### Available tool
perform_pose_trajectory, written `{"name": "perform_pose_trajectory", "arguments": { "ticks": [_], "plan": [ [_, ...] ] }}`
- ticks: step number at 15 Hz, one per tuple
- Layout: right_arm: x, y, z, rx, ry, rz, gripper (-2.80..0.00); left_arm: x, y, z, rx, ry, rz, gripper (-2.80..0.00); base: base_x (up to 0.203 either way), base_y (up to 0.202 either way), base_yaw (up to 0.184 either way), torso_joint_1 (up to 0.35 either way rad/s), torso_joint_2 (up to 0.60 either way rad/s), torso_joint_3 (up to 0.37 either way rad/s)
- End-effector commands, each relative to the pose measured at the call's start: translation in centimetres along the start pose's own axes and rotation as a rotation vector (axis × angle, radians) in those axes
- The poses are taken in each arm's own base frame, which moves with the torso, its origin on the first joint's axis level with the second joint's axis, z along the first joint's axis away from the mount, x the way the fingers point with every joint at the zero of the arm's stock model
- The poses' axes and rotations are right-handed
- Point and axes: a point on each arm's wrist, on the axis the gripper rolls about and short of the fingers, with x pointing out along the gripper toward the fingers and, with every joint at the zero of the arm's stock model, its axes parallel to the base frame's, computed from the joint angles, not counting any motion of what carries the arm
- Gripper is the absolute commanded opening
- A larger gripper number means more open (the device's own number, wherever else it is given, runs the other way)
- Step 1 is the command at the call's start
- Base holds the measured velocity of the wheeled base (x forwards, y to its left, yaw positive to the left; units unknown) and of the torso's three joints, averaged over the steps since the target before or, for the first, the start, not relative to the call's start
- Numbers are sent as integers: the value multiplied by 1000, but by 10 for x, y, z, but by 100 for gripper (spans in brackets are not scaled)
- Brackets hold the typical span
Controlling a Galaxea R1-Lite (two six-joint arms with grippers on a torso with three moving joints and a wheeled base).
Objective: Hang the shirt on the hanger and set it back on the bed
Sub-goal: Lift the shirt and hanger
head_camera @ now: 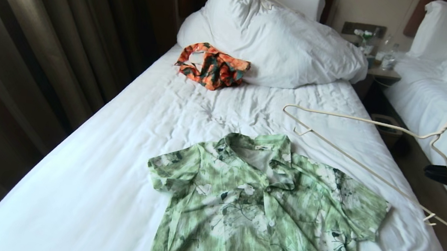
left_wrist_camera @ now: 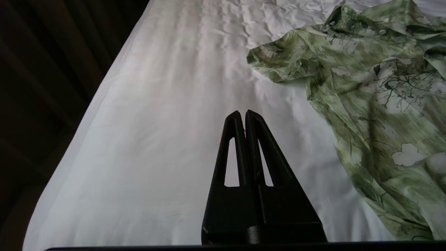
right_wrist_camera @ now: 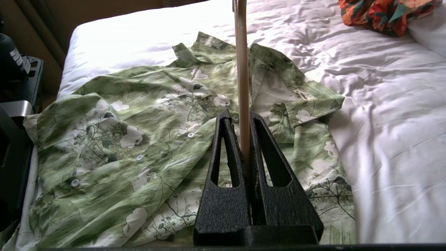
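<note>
Shirt (head_camera: 264, 213) lies flat, collar open, on the bed (head_camera: 116, 150). Right claw (right_wrist_camera: 244, 139) grips the hanger (head_camera: 373, 171) by one thin bar, holding it aloft just beyond the shirt's left shoulder. Left claw (left_wrist_camera: 243, 115) is closed and empty. Risk: the slender bar may pivot or slip in this narrow pinch, missing the collar opening.

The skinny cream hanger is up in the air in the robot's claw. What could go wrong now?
1. The right gripper pinches the thin cream hanger on just one slim bar, so it might twist or slip out.
2. The green flowered button-up shirt lies buttoned and flat on the white bed, so the hanger's end might snag the collar or bunch the cloth.
3. The left gripper is shut beside the shirt and holds nothing, so the shirt could slide.
</note>
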Motion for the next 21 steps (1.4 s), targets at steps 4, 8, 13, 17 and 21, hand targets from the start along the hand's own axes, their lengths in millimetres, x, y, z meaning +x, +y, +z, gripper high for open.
{"name": "perform_pose_trajectory", "arguments": {
  "ticks": [4,8,13,17,21],
  "plan": [
    [1,-3,9,-9,-8,4,-280,23,3,71,-88,86,-149,-280,0,0,0,0,0,0],
    [1,-5,11,-7,-7,4,-280,95,-5,94,-157,329,-340,-280,0,0,0,0,0,0],
    [-1,-22,12,-25,-6,-5,-280,206,-44,93,-214,505,-514,-280,0,0,0,0,0,0],
    [-3,-24,12,-15,-5,-13,-280,289,-93,73,-233,572,-599,-280,0,0,0,0,0,0],
    [-12,-32,6,-9,1,-41,-280,360,-139,47,-216,562,-595,-280,0,0,0,0,0,0]
  ]
}}
